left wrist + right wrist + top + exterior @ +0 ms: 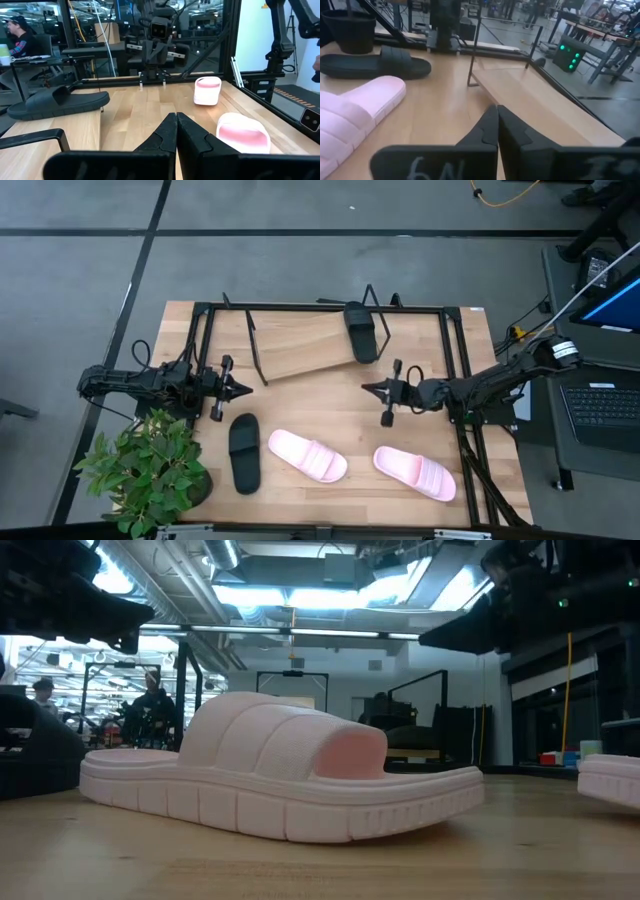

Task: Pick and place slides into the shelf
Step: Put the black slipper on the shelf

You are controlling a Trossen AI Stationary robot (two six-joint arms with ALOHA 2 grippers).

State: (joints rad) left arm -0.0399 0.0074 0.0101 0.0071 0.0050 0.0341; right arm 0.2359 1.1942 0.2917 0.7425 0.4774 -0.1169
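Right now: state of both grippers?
Left gripper: shut, holding nothing, above the table.
Right gripper: shut, holding nothing, near the shelf.

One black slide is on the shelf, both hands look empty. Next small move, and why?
Probably open the right hand and lower it toward the nearer pink slide. Both hands are shut and hold nothing, and the left hand hovers above the black slide. Three slides lie on the table. The shelf carries only one black slide at its right end.

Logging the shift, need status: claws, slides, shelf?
Left claw and right claw shut, empty. One black slide on the shelf; one black, two pink on table. Path clear.
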